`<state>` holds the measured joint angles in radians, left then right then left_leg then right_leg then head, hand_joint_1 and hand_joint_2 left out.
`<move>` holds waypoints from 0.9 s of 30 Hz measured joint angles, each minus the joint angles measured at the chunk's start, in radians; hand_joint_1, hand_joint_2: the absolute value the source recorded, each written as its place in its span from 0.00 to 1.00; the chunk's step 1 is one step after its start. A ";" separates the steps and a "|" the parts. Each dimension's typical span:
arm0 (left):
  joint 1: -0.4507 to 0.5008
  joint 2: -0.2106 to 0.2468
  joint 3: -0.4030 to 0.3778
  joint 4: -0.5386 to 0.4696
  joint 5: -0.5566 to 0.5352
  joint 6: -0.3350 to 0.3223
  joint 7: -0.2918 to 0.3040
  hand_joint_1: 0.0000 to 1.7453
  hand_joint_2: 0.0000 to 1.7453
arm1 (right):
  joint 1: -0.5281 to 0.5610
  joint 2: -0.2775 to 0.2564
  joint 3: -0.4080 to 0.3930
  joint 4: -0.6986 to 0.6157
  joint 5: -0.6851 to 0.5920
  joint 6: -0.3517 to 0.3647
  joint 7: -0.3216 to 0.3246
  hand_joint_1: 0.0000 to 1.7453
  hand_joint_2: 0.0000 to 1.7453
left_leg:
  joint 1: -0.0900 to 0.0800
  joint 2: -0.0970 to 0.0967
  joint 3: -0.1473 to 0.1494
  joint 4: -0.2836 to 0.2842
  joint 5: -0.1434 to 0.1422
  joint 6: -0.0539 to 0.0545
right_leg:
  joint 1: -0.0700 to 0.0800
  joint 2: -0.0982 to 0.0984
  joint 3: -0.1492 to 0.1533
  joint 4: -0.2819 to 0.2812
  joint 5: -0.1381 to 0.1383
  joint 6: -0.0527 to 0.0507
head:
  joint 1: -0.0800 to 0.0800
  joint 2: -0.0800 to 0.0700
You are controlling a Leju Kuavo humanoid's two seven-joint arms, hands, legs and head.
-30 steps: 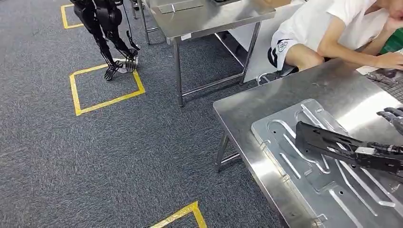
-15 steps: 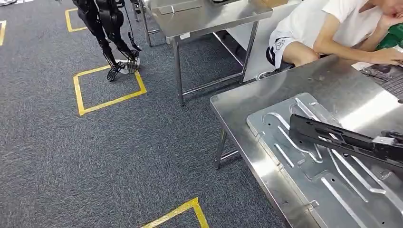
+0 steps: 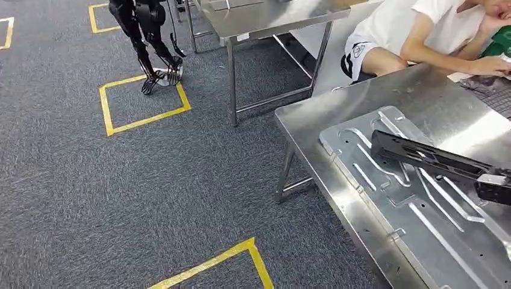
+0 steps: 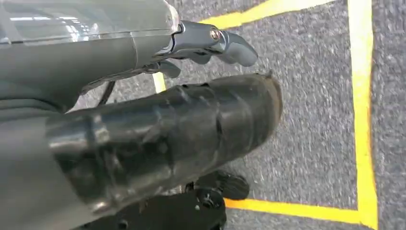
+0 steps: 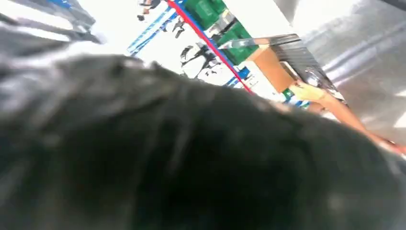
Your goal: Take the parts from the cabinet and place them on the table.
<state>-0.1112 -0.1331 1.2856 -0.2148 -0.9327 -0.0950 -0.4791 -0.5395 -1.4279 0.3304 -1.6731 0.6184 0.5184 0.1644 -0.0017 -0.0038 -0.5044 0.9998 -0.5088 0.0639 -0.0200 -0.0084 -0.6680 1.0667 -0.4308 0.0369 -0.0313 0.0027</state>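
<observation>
Lower the long black ribbed plastic part (image 3: 431, 159) flat onto the embossed silver metal panel (image 3: 385, 205) near the steel table (image 3: 313, 120) corner. Right-hand grip cannot be told. Left hand (image 4: 210, 43) hangs over carpet, holding nothing. Avoid the seated person (image 3: 422, 36) beyond.

Head view high, facing down: table (image 3: 313, 120), carpet (image 3: 150, 180); left wrist well above carpet.
</observation>
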 joint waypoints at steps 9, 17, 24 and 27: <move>0.002 0.001 0.000 0.000 -0.003 0.005 0.002 0.00 0.00 | 0.042 0.003 -0.037 0.000 0.029 0.010 -0.016 0.00 0.00 | -0.009 0.006 -0.048 0.019 0.026 0.001 | 0.000 0.003 0.103 -0.028 -0.048 -0.003 | 0.000 0.000; 0.000 0.000 0.000 0.000 -0.003 0.005 0.004 0.00 0.00 | 0.053 0.006 -0.088 -0.018 0.071 0.038 -0.038 0.00 0.00 | -0.005 0.002 -0.135 0.188 -0.072 -0.034 | 0.006 -0.010 0.093 -0.057 -0.020 -0.047 | -0.003 0.000; 0.000 0.001 0.000 0.000 -0.003 0.005 0.005 0.00 0.00 | 0.062 0.008 -0.102 -0.026 0.084 0.051 -0.052 0.00 0.00 | 0.003 0.042 -0.064 0.052 0.020 -0.038 | 0.006 -0.045 0.084 -0.035 -0.027 -0.037 | -0.003 0.000; 0.000 0.001 0.000 0.000 -0.006 0.004 0.005 0.00 0.00 | 0.062 0.005 -0.119 -0.029 0.085 0.056 -0.057 0.00 0.00 | -0.007 0.032 -0.072 0.036 0.023 -0.022 | 0.013 -0.065 0.078 -0.031 -0.025 -0.022 | -0.002 0.000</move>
<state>-0.1117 -0.1324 1.2852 -0.2148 -0.9384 -0.0912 -0.4738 -0.4772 -1.4225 0.2117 -1.7021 0.7034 0.5741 0.1072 -0.0085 0.0285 -0.5761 1.0358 -0.4861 0.0419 -0.0068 -0.0730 -0.5896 1.0354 -0.4558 0.0147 -0.0336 0.0023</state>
